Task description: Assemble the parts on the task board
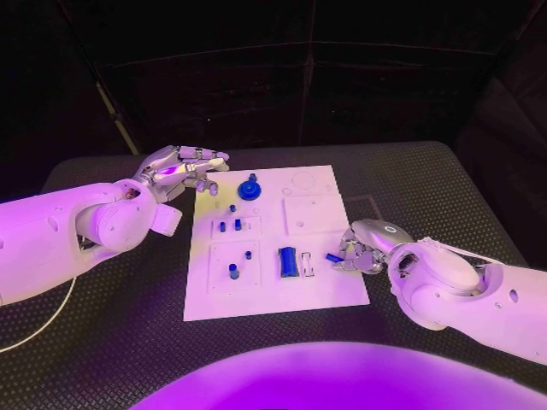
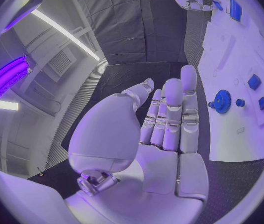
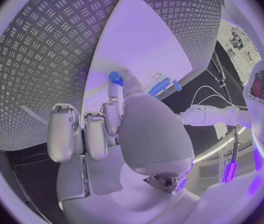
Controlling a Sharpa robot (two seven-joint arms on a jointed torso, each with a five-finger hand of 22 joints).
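Note:
The white task board lies mid-table. On it are a blue gear, several small blue pegs and a blue rectangular block. My right hand is at the board's right edge and pinches a small blue part between thumb and a finger just over the board; the right wrist view shows that part at the fingertips, with the blue block beyond. My left hand hovers by the board's far left corner, fingers apart and holding nothing. The left wrist view has the gear beside the straight fingers.
A black ribbed mat covers the table around the board. Recessed square pockets mark the board's right half. A white cable runs across the mat at the near left.

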